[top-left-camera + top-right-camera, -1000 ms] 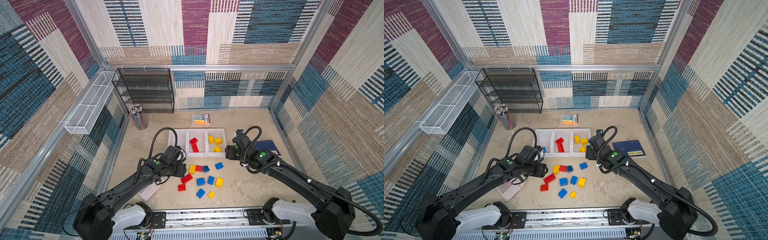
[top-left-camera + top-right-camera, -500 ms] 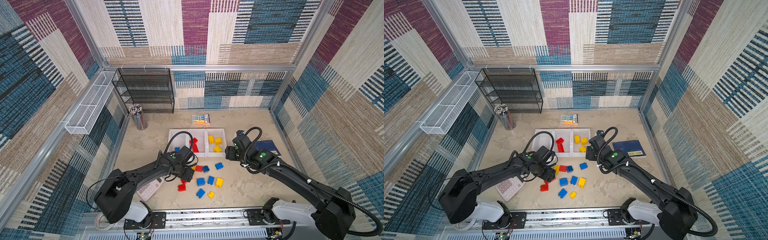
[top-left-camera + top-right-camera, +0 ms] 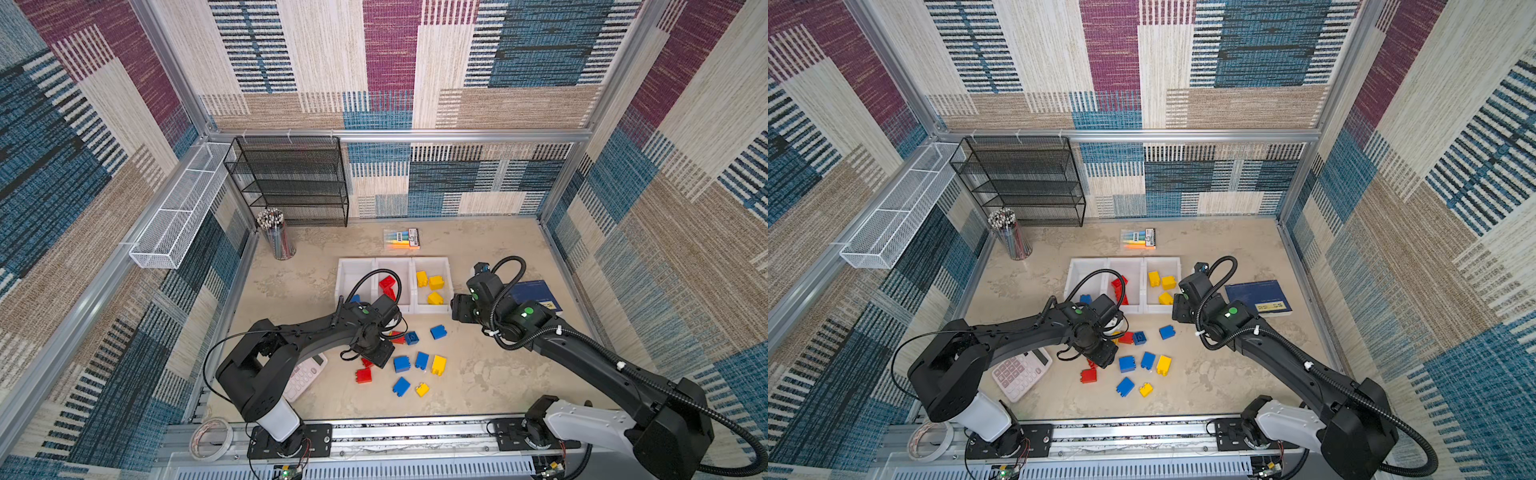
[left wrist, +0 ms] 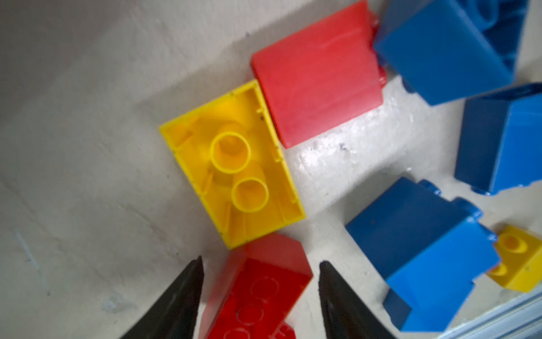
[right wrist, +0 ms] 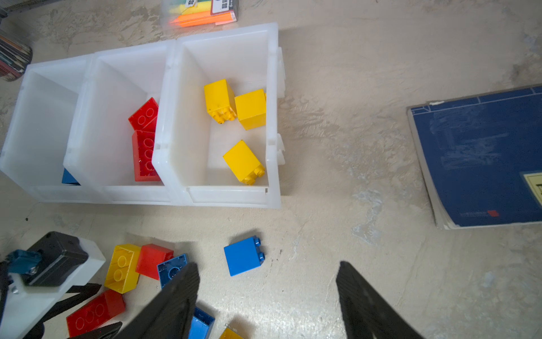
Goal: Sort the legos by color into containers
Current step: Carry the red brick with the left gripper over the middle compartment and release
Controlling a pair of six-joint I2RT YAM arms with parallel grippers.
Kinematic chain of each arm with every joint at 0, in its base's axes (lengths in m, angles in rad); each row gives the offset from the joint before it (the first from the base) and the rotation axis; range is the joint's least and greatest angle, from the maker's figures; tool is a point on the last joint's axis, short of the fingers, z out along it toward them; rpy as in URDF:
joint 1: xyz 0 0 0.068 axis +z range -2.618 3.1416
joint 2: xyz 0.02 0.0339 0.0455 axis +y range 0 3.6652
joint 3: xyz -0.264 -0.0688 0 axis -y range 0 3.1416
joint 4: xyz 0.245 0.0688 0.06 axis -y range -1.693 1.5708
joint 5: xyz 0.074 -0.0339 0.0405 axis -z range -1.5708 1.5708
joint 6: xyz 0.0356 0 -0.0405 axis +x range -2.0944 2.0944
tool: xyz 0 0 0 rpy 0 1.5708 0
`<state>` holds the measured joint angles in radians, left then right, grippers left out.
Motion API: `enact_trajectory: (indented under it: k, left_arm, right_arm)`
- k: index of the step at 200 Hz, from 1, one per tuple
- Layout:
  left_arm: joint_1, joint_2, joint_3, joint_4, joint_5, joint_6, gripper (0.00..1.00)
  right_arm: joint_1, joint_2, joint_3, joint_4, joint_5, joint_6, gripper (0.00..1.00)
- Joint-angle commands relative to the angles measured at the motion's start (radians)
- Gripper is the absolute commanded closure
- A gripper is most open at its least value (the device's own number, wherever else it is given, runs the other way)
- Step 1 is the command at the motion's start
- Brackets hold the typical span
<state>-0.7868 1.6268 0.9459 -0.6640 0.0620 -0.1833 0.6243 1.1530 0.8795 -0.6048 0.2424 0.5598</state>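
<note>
Our left claw [image 4: 261,260] stands half open astride a red brick [image 4: 258,296], gripping nothing yet; the brick lies on the worktop [image 3: 478,374] nearer its front edge, before the bins [image 3: 355,268], touching a yellow brick [image 4: 231,167]. We should centre, close squarely, lift straight. Our right claw [image 5: 267,263] gapes empty.

A long brick [image 4: 258,296] is lying between the fingertips of the left gripper [image 4: 261,260], an upturned brick [image 4: 231,164] touching its far end. The containers [image 5: 272,88] are sitting ahead of the right gripper [image 5: 267,263], what seems a lone brick [image 5: 69,177] resting in the farthest one, and a book [image 5: 481,158] is lying off to that gripper's side.
</note>
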Motion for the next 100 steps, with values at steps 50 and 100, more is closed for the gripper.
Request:
enact_trajectory:
  k: [50,100]
  left_arm:
    - [-0.008,0.022,0.024,-0.029,0.012,0.018,0.68]
    - [-0.002,-0.049,0.087,-0.041,0.031,0.009,0.72]
  right_arm:
    - [0.0,-0.012,-0.007,-0.006,0.004,0.017,0.23]
    - [-0.001,-0.018,-0.001,-0.013,0.009,0.018,0.23]
